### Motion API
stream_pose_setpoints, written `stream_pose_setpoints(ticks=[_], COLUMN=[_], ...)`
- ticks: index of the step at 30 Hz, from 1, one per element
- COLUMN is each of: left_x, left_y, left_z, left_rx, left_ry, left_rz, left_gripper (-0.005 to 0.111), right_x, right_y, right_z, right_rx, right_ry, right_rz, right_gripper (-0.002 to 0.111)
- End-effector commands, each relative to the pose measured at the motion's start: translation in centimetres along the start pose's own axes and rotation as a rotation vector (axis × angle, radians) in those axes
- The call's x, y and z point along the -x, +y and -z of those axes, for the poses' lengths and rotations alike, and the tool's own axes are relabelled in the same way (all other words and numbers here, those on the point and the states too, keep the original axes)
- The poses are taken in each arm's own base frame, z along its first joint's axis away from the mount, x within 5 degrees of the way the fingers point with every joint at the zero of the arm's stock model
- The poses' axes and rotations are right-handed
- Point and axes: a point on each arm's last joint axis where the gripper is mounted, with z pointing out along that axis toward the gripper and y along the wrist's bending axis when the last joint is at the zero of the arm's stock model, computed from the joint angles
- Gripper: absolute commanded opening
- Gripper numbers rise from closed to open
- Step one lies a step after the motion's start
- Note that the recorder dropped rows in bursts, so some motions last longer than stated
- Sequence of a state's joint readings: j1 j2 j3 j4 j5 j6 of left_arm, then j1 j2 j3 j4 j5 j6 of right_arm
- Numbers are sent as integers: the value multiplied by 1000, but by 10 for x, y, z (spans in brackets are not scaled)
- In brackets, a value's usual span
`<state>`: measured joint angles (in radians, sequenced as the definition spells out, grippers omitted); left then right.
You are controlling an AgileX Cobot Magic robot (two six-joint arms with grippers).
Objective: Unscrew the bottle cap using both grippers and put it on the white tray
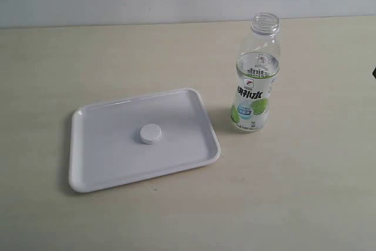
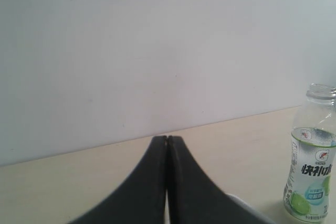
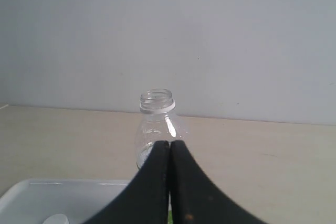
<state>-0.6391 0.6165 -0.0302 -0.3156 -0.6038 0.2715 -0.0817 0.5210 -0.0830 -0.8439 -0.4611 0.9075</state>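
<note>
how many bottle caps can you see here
1. The cap lies near the middle of the tray, left of the bottle in the exterior view. The bottle's neck is bare, and no other cap shows; none seems hidden.

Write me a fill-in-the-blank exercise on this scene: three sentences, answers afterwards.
1. The bottle cap lies on the ____ tray.
2. The bottle stands ____ beside the tray, not on it.
3. The left gripper and the right gripper both have their jaws ____.
Missing words: white; upright; shut.
</note>
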Motion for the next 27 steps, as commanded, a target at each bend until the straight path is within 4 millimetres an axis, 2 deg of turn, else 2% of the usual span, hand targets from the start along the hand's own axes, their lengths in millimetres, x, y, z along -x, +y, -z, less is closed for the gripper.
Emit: stream_pose_setpoints(ticks=[1,12,18,27], left_x=[0,0,0,0], left_y=[1,1,1,1], left_z=[1,1,1,1], left_rx=[8,8,8,8], left_ry=[-6,-6,-6,-6], left_rz=[17,17,17,17], left_gripper=[0,0,0,0], right_x=[0,-1,-1,4], right_y=[1,-3,-15,-16], right_z=[1,2,18,46], right_rx=[7,-39,-223,-327], right_ry=[-7,1,-1,-112], right_rz=[2,24,-35,8], right_gripper=[0,0,0,0])
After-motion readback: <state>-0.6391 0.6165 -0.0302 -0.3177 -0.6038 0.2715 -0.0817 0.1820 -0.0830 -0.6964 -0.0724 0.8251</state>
